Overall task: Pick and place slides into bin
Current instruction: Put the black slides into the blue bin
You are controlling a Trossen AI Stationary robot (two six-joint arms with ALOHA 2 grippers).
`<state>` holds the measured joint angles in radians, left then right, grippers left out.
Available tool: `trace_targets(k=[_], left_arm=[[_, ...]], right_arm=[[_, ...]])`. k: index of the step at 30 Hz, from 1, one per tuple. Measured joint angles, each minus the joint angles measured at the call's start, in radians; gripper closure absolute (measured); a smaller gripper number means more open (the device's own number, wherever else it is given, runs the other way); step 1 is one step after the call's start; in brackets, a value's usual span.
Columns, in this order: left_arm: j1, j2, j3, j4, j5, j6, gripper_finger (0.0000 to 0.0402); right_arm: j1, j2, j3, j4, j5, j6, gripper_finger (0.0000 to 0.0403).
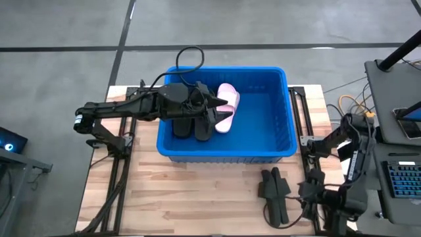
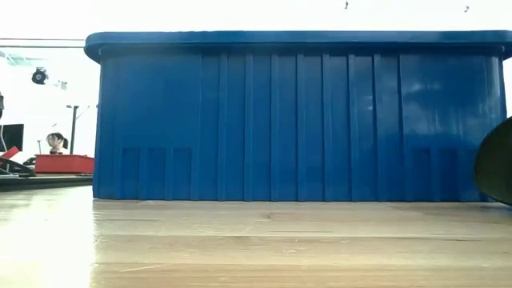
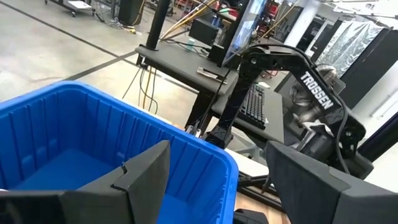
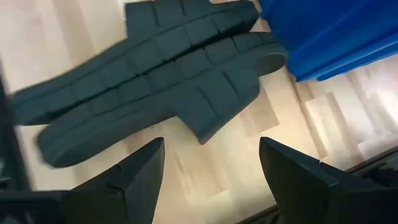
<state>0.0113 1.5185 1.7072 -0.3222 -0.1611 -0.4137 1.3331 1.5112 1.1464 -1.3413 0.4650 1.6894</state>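
Note:
The blue bin stands on the middle of the table; it fills the low view. Inside it lie two black slides and a pale pink slide on the bin's floor. My left gripper is open and empty over the bin's left half, above these slides; its wrist view looks across the bin. Two more black slides lie side by side, on their edges, sole against sole, on the table in front of the bin's right end. My right gripper is open and empty just right of them.
The bin's right near corner is close to the pair of slides on the table. A dark rounded shape shows at the right edge of the low view. A desk with a keyboard stands right of the table.

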Motion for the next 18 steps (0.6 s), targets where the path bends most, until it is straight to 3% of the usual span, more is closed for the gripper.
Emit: trace_targets(k=[18], left_arm=[[0.0, 0.0, -0.006, 0.008, 0.0, -0.001, 0.0151]], right_arm=[[0.0, 0.05, -0.193, 0.237, 0.019, 0.013, 0.0147]])
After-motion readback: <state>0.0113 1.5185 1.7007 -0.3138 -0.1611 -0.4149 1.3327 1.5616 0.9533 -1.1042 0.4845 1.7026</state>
